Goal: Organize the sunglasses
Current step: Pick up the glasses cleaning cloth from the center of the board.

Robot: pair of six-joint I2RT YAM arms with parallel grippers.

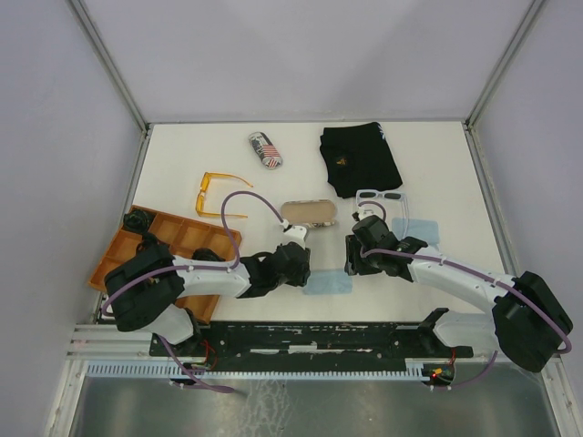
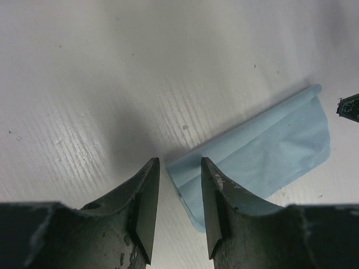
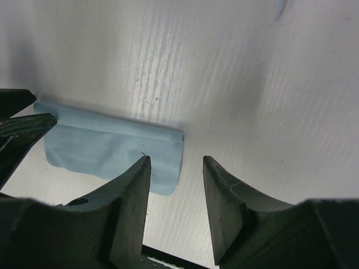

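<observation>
Light blue cloth (image 2: 269, 148): bracketed endwise by left gripper (image 2: 179, 202) and right gripper (image 3: 176, 193), jaws parted, nothing clamped, presumably for folding. Orange sunglasses (image 1: 219, 195) and white sunglasses (image 1: 379, 195) are seen farther back, well apart.

Blue cloth (image 1: 328, 284), orange tray (image 1: 178, 238), black fabric (image 1: 360, 159), printed case (image 1: 265, 149)

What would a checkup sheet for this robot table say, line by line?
Surface: white table, no spills seen.
Job's things: orange sunglasses lie unfolded far left; white sunglasses lie beside the right arm.
Clutter: printed case, beige case, black fabric, orange tray, near blue cloth, far blue cloth.
Grippers: left gripper and right gripper, jaws open and empty, at opposite ends of the near blue cloth.
Cables: purple cables loop along both arms.
Surroundings: pale walls.
</observation>
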